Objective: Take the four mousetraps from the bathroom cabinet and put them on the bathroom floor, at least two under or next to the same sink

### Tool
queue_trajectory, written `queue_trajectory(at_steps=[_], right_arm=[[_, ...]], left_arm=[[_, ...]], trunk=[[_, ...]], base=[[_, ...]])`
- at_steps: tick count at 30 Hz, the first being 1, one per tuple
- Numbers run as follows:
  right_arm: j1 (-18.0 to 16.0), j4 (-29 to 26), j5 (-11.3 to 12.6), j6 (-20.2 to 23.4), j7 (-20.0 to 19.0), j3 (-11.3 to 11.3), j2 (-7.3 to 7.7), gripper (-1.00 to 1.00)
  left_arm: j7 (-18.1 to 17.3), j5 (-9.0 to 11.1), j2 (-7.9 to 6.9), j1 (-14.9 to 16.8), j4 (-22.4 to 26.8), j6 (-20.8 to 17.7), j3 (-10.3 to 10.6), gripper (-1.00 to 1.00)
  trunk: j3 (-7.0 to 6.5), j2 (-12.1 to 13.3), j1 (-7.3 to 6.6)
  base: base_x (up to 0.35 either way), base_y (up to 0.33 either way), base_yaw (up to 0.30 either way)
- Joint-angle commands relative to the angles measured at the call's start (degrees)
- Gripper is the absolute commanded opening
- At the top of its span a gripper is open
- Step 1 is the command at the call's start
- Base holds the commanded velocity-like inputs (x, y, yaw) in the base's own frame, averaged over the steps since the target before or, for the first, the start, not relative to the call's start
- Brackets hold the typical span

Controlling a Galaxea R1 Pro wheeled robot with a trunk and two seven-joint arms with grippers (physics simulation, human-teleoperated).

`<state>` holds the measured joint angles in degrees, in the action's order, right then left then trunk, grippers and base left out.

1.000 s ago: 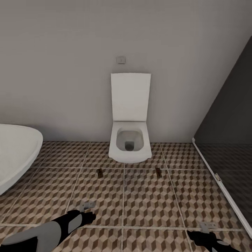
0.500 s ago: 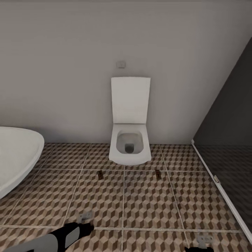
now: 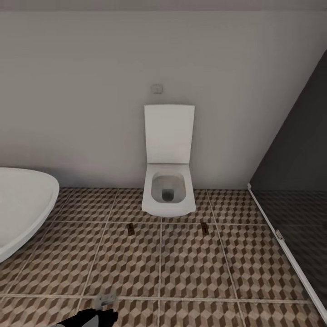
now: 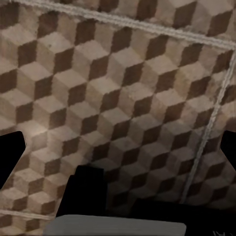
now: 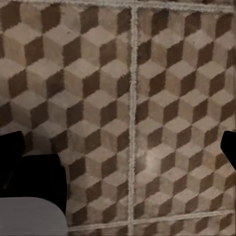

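Both grippers' jaws wide apart, empty, over bathroom floor; two tiny dark-brown mousetraps lie flat.

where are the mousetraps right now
In the head view two mousetraps lie on the floor just in front of the toilet, one toward its left corner, the other toward its right.

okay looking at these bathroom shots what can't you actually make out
- Two mousetraps on the bathroom floor, head view: too small to show detail.
- Left gripper, head view: mostly cut off by the bottom edge.
- Bathtub, head view: cut by the left edge.
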<state>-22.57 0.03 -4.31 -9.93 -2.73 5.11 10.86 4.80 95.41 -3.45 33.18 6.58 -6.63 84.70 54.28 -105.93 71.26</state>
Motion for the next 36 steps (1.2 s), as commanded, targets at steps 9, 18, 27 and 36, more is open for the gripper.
queue_trajectory(at_steps=[9,18,27,36], right_arm=[[2.5,0.8,-0.7,-0.2,0.7,0.5,-0.67,1.0],[4.3,3.3,-0.7,0.0,0.8,0.5,-2.24,1.0],[5.1,3.9,-0.8,0.1,0.8,0.5,-2.91,1.0],[6.0,4.0,-0.8,0.2,0.7,0.5,-3.26,1.0]], left_arm=[[0.6,0.4,-0.76,-3.6,0.0,3.9,0.3,1.0],[0.7,0.3,-1.82,-8.1,-0.1,6.7,0.3,1.0],[0.7,0.3,-2.85,-11.9,-0.2,7.2,0.3,1.0],[0.7,0.4,-3.31,-14.7,-0.2,7.2,0.3,1.0]], trunk=[[-1.58,3.6,-1.99],[-3.2,7.2,-3.97],[-4.82,10.8,-5.94],[-6.43,14.4,-7.92]], base=[[0.0,0.0,0.0],[0.0,0.0,0.0],[0.0,0.0,0.0],[0.0,0.0,0.0]])
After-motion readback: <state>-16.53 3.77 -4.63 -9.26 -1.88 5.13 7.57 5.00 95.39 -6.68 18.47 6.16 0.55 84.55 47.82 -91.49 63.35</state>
